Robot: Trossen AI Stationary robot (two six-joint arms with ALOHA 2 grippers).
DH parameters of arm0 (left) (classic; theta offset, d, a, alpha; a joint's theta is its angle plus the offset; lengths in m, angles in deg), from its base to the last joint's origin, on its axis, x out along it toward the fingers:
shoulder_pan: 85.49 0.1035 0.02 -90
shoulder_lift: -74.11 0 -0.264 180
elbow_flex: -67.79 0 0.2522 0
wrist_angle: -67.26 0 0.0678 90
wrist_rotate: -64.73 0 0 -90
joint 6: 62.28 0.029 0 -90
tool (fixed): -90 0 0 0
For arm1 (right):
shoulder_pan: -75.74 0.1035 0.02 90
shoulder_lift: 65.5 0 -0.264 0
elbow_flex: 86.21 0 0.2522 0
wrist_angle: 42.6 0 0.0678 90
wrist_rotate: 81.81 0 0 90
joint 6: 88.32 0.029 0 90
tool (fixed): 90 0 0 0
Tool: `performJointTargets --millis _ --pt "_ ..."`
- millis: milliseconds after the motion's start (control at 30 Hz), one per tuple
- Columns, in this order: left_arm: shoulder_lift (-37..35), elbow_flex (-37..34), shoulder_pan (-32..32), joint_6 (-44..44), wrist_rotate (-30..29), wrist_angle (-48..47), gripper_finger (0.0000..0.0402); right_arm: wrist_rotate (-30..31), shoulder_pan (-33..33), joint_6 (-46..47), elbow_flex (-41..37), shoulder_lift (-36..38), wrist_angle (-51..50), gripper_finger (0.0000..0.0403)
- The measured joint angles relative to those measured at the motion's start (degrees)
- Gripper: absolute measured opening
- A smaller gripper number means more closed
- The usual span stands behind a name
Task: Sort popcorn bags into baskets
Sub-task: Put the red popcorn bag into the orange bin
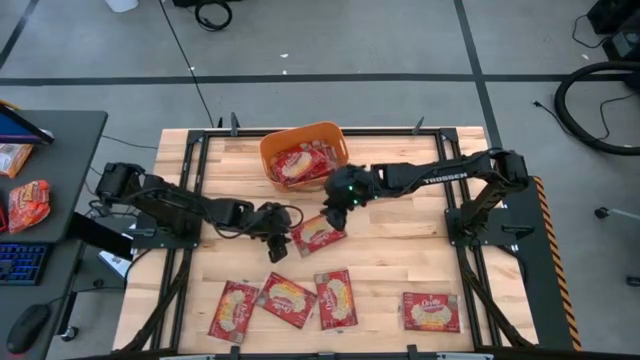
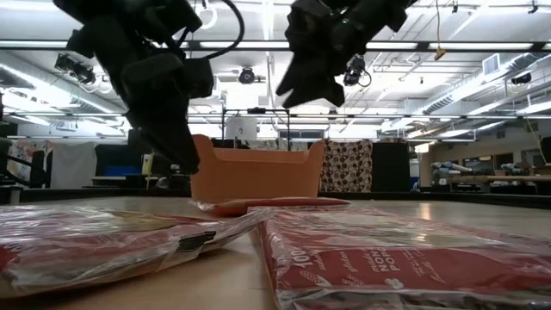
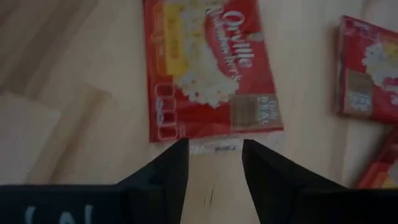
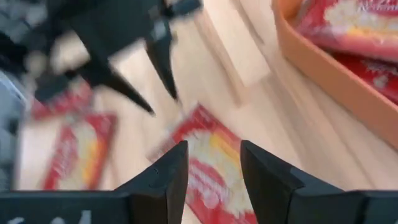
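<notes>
One red popcorn bag lies flat on the wooden table between my two grippers. My left gripper is open just left of it. In the left wrist view its fingers stand on either side of the bag's clear end seam without plainly touching it. My right gripper is open and empty above the bag's far end, and it looks down on the bag. The orange basket at the far middle holds several bags. Several more bags lie near the front edge.
One bag lies apart at the front right. The basket's wall is close to my right gripper. A side table at the left holds two orange-red snack packets, a keyboard and a mouse. Bare wood lies between the middle bag and the front row.
</notes>
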Motion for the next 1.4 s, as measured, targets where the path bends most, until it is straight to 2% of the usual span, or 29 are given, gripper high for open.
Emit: performJointTargets --millis 200,400,500,700,833,1167,1400 --pt "0.00 1.08 1.60 2.69 -0.44 0.57 0.0155 4.66 3.02 -10.47 -0.01 0.00 -5.89 0.0188" --pt "0.00 1.08 4.26 2.71 -2.52 0.97 0.0155 5.85 6.83 -26.59 -1.60 -0.39 -3.10 0.0240" --pt "0.00 1.12 5.68 1.69 -0.63 1.24 0.0155 6.16 8.47 -30.79 -2.81 -1.57 -1.63 0.0252" --pt "-0.12 2.16 9.18 -3.73 10.33 1.08 0.0156 6.06 12.39 -36.43 -3.68 -6.15 3.93 0.0244" --pt "-0.15 3.28 10.26 -3.80 14.66 0.87 0.0156 8.15 14.24 -40.27 -3.66 -8.66 6.01 0.0231" --pt "-0.03 3.63 10.31 -1.61 13.14 -0.10 0.0156 8.62 13.24 -40.81 -3.79 -13.09 7.76 0.0200" --pt "-0.11 3.61 10.89 -2.18 14.81 -1.66 0.0156 8.92 13.17 -44.44 -3.79 -16.06 9.15 0.0188"
